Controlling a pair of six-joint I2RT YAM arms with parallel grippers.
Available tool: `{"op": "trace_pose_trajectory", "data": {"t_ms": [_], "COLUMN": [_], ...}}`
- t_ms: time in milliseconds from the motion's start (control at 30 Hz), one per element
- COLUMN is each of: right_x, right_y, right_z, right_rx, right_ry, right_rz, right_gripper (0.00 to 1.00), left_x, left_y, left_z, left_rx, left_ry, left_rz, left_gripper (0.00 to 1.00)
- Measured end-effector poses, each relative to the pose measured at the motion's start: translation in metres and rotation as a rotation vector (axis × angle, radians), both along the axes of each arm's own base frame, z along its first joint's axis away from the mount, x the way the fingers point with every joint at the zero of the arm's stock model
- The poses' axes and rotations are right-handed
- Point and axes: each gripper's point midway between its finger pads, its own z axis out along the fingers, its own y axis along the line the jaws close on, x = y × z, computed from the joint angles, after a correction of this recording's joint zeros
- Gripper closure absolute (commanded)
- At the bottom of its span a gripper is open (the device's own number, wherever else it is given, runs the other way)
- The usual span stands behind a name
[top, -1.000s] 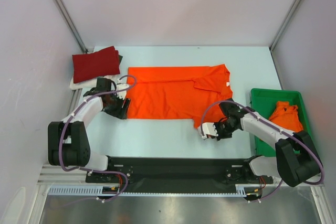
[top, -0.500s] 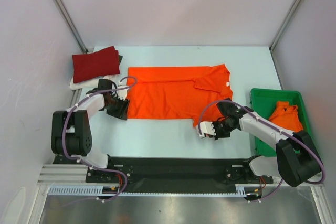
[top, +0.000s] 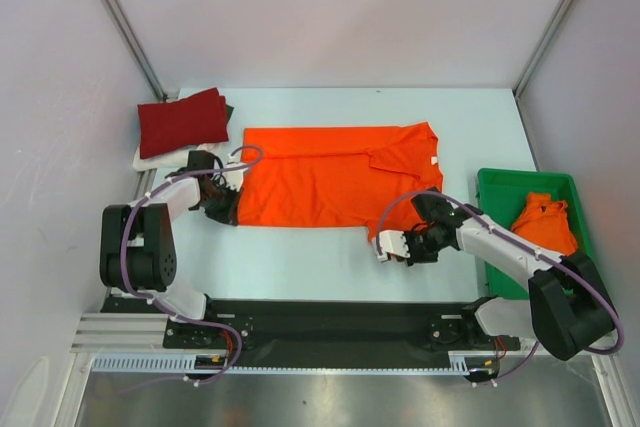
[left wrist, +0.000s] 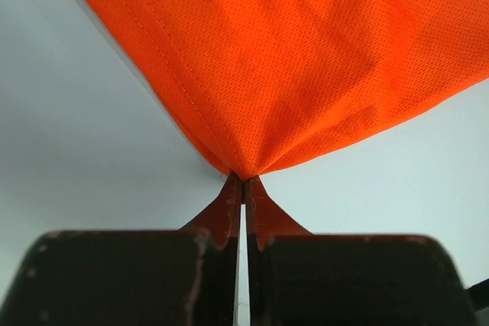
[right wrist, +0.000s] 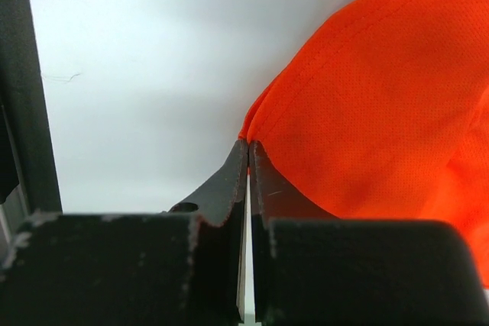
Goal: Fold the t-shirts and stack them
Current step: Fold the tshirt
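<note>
the orange t-shirt (top: pixel 330 182) lay spread flat just left of the green bin (top: pixel 500 179), collar end towards the bin. the right gripper (right wrist: pixel 248 141) had its jaws closed tight on the near corner closest to the bin, only the very tip of the hem between them. the left gripper (left wrist: pixel 243 179) was pinched just as tight on the near corner farthest from the bin, the cloth fanning out from it in shallow creases.

the risk looked plain: both holds were on slivers of fabric, so a quick lift could pull a corner free. if one arm rose or travelled ahead of the other, the fold would likely land skewed or bunched.

the cloth was a thin, fine-holed mesh knit with a stitched hem, limp and probably slippery. far left of the bin sat a folded dark red t-shirt (top: pixel 182 119) on a white one (top: pixel 145 159); inside the bin lay a crumpled orange t-shirt (top: pixel 545 222).
</note>
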Motion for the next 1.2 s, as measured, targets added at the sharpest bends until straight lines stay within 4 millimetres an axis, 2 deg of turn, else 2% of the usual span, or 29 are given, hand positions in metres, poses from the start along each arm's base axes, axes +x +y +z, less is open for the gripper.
{"op": "trace_pose_trajectory", "data": {"t_ms": [133,233,367,600,700,800,900,1067,1200], "right_x": [0.005,0.014,0.045,0.111,0.134,0.158,0.178,0.203,0.219], "right_y": [-0.002,-0.003,0.001,-0.004,-0.011,-0.015,-0.02,-0.021,-0.021], "right_z": [0.005,0.021,0.062,0.151,0.173,0.184,0.186,0.18,0.173], "right_rx": [0.005,0.038,0.125,0.299,0.34,0.368,0.379,0.385,0.388], "right_ry": [-0.015,-0.048,-0.123,-0.287,-0.318,-0.332,-0.331,-0.329,-0.318], "right_rz": [-0.058,-0.138,-0.283,-0.48,-0.537,-0.575,-0.601,-0.618,-0.621], "right_gripper": [1.0,1.0,1.0,1.0,1.0,1.0,1.0,1.0,1.0], "left_x": [-0.001,-0.004,-0.004,0.02,0.028,0.037,0.045,0.069,0.09], "left_y": [0.001,0.001,0.003,0.005,0.005,0.006,0.006,0.006,0.007], "left_z": [0.001,0.003,0.017,0.049,0.059,0.067,0.071,0.077,0.074], "left_rx": [0.001,0.007,0.017,0.034,0.039,0.042,0.041,0.04,0.04], "left_ry": [-0.004,0.001,-0.011,-0.089,-0.108,-0.122,-0.119,-0.122,-0.117], "left_rz": [-0.016,-0.037,-0.066,-0.101,-0.109,-0.115,-0.115,-0.115,-0.113], "left_gripper": [0.99,1.0,1.0,1.0,0.99,1.0,1.0,0.99,0.99]}}
